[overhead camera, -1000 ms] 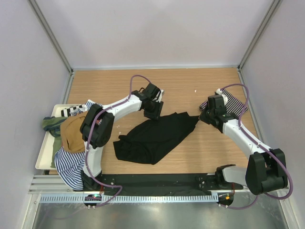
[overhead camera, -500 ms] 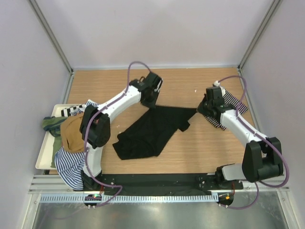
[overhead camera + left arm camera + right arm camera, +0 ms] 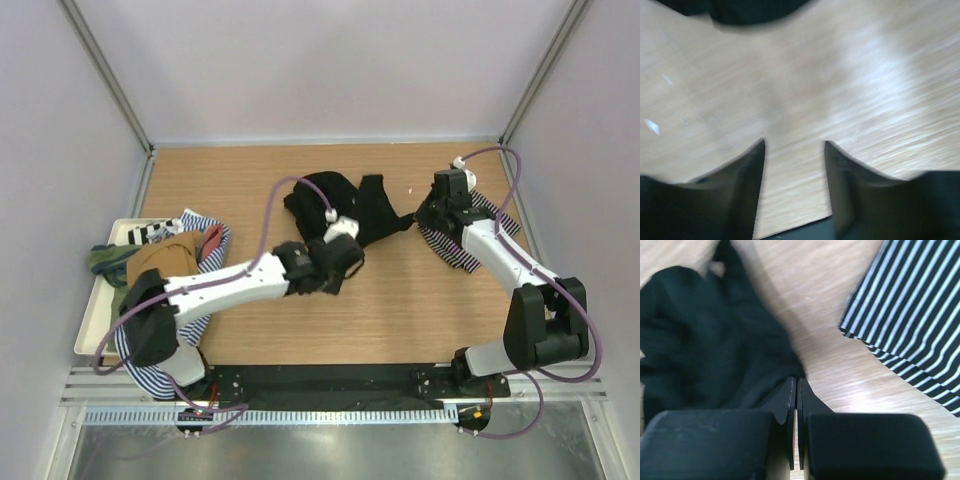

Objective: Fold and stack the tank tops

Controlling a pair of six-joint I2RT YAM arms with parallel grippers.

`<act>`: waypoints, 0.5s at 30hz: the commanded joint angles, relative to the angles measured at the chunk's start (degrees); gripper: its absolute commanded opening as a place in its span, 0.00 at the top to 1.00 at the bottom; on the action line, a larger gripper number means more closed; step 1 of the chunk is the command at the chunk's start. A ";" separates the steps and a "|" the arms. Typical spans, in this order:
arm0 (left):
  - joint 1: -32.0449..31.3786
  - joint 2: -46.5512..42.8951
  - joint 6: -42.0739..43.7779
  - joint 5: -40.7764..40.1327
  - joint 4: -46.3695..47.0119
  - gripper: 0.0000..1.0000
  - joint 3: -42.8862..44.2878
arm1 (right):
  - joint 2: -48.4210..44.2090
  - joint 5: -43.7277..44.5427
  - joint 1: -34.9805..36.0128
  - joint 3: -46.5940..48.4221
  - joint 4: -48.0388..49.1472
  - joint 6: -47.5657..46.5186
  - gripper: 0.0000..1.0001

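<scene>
The plain black tank top [image 3: 345,205] lies bunched at the far middle of the table, one corner stretched to the right. My right gripper [image 3: 422,218] is shut on that corner; in the right wrist view the black cloth [image 3: 715,340] ends at the pinched fingertips of the right gripper [image 3: 796,382]. The finely black-and-white striped tank top [image 3: 472,238] lies under the right arm and shows as the striped cloth [image 3: 912,325] beside the gripper. My left gripper [image 3: 345,262] hovers near the black top, open, the left gripper [image 3: 794,143] over bare wood with only the black cloth [image 3: 750,10] beyond it.
A white tray [image 3: 88,335] at the left edge holds a heap of tops: tan [image 3: 160,268], green [image 3: 104,260], blue-and-white striped [image 3: 150,352]. Grey walls close in the far and side edges. A black rail [image 3: 330,382] runs along the near edge.
The left gripper let go of the black top and swung back toward the near middle. The black top was drawn far and bunched up. The right gripper shifted farther, still pinching its corner.
</scene>
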 commanded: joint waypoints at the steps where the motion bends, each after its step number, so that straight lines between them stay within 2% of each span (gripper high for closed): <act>1: -3.60 2.94 -10.00 -2.12 9.15 0.43 -7.44 | 0.49 2.70 -0.61 -0.76 1.06 0.44 0.99; 4: -5.10 4.97 -11.76 -5.12 4.69 0.25 -5.97 | 0.05 2.53 -0.61 -1.02 1.23 0.71 0.99; 8: -3.00 3.13 -10.10 -6.19 2.99 0.20 -4.99 | -1.53 3.05 -0.62 -2.17 1.23 0.09 0.99; 10: 1.12 0.76 -8.69 -4.52 3.60 0.19 -5.78 | -2.41 4.19 -0.61 -3.30 0.62 -0.34 0.99; 15: 15.34 -1.80 -5.18 6.89 7.91 0.16 -7.89 | -5.93 7.00 -0.53 -6.82 0.97 -0.26 0.99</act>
